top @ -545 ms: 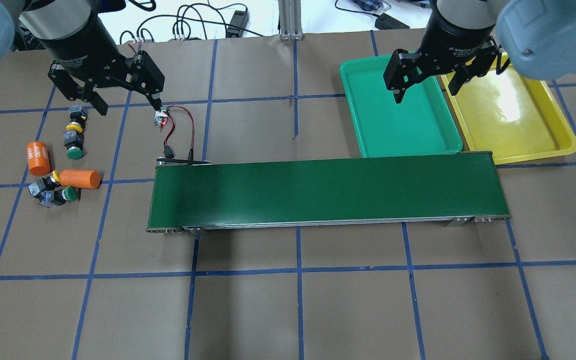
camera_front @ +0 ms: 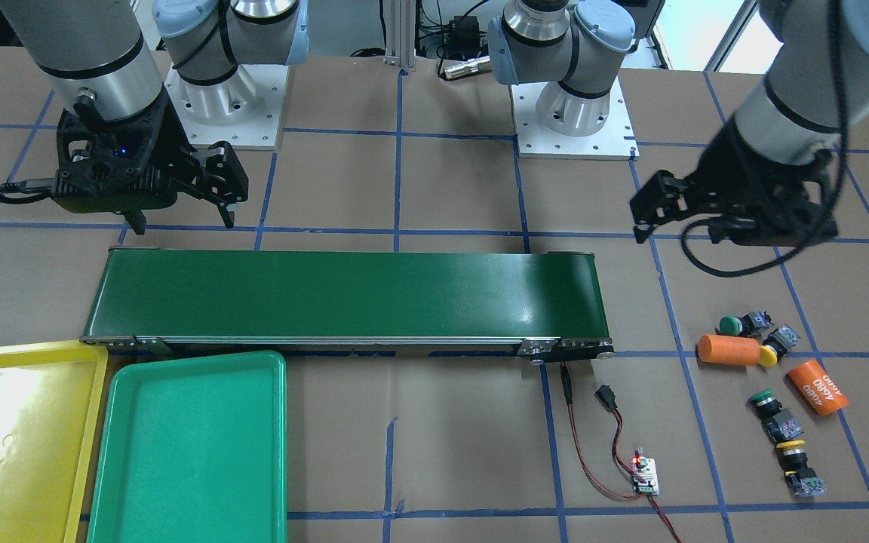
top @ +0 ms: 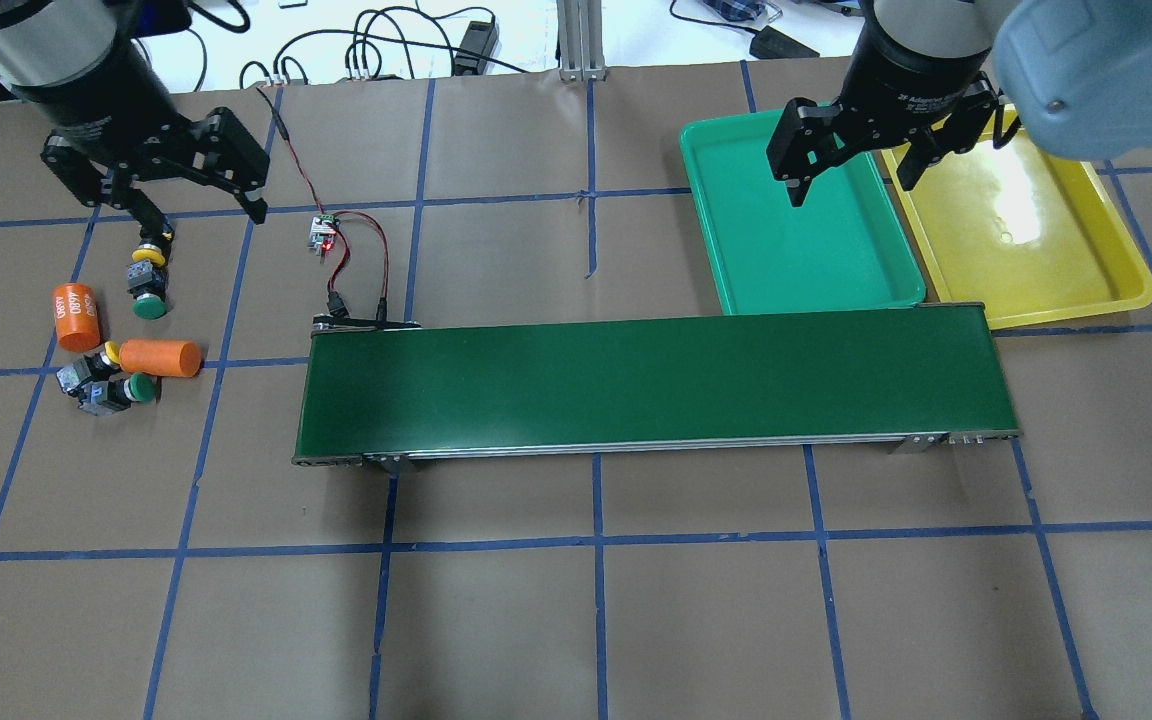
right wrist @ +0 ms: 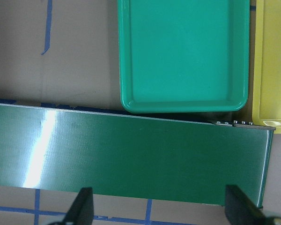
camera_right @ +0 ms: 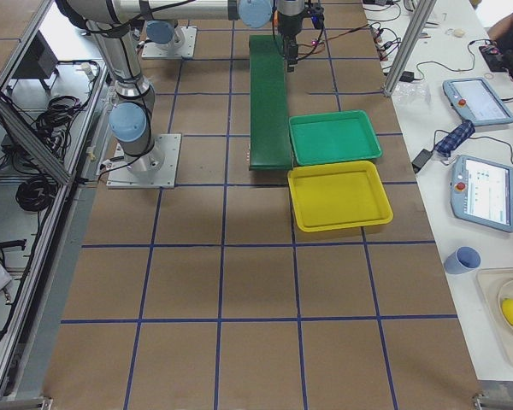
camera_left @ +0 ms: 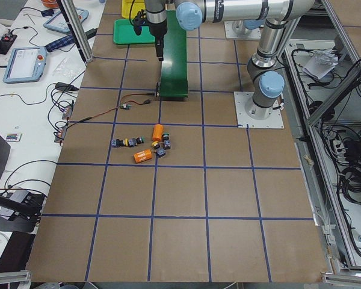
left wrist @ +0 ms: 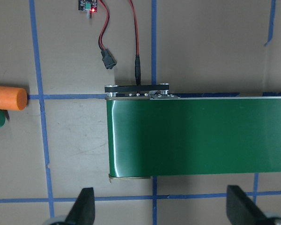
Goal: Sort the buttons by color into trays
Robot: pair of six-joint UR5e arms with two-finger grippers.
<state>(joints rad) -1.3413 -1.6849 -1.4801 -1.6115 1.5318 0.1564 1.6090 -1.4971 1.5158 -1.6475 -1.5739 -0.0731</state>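
Buttons lie loose by the table's left edge, none in a tray: two end to end, two just beside the orange cylinders. Left gripper hangs spread wide and empty over the conveyor belt's left end. Right gripper, also wide, hovers over the conveyor belt's right part.

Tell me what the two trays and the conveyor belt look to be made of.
Yellow tray: glossy moulded plastic, likely; strong glare, rounded corners. Green tray: similar plastic, duller sheen. Conveyor belt: smooth dark-green rubber or PVC, probably; soft streak of reflected light.
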